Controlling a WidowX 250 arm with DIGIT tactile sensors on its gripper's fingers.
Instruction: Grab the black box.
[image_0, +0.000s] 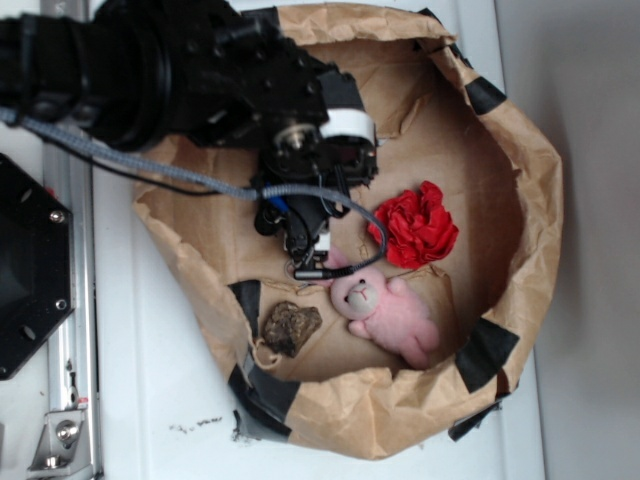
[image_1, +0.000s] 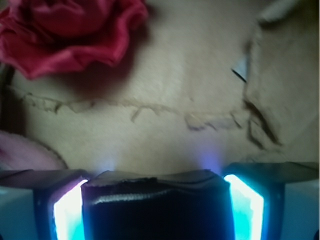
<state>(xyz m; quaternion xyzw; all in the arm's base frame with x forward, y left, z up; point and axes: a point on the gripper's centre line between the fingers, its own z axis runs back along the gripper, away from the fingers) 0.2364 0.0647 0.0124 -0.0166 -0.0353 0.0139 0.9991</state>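
In the wrist view the black box (image_1: 157, 207) fills the gap between my two glowing cyan fingers (image_1: 70, 212), one finger pressed against each of its sides. My gripper (image_1: 157, 200) is shut on it above the brown paper floor of the bag. In the exterior view my gripper (image_0: 308, 255) hangs inside the paper bag (image_0: 520, 150), pointing down just left of the pink bear; the box itself is hidden under the arm there.
A red fabric flower (image_0: 418, 225) (image_1: 70, 32) lies right of the gripper. A pink plush bear (image_0: 385, 310) lies just below and right of it. A brown lumpy piece (image_0: 290, 327) sits at the lower left of the bag. Bag walls rise all around.
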